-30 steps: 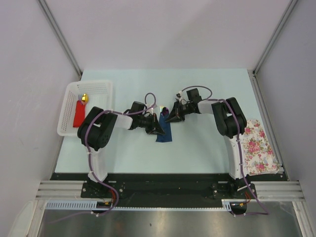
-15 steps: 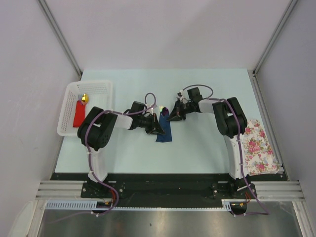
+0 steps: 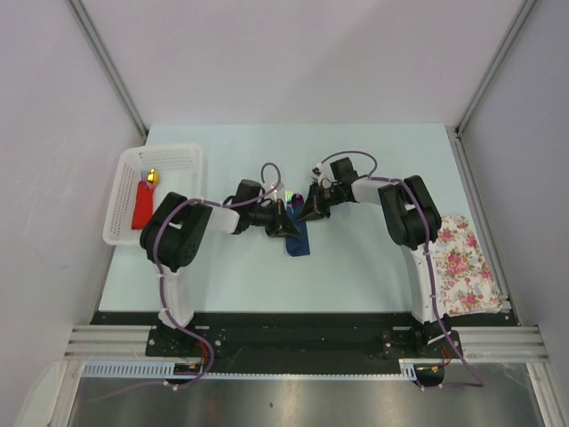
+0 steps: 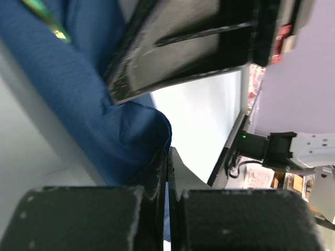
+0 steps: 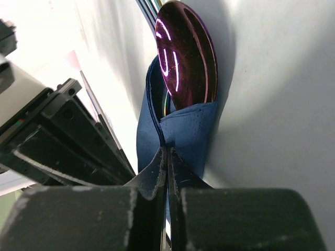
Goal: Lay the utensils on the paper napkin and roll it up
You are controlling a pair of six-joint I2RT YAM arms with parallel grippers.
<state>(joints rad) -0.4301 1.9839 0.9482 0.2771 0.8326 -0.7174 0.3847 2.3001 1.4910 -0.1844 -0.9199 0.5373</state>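
Observation:
The navy-blue paper napkin (image 3: pixel 298 240) lies folded at the table's middle, wrapped round the utensils; it also shows in the left wrist view (image 4: pixel 89 104) and the right wrist view (image 5: pixel 183 133). A shiny purple spoon bowl (image 5: pixel 186 55) sticks out of its far end, with green-lit stems beside it (image 3: pixel 288 197). My left gripper (image 3: pixel 284 228) is shut on the napkin's left edge (image 4: pixel 166 157). My right gripper (image 3: pixel 305 212) is shut on a fold of the napkin (image 5: pixel 166 151) just below the spoon. The two grippers nearly touch. The utensil handles are hidden inside the napkin.
A white basket (image 3: pixel 124 218) at the left holds a red flat object (image 3: pixel 142 205) with a gold spoon (image 3: pixel 153 176). A white floral cloth (image 3: pixel 464 265) lies at the right table edge.
The left gripper has drawn closer to the right one over the napkin. The right gripper hardly moved and the napkin now looks narrower, more folded round the utensils.

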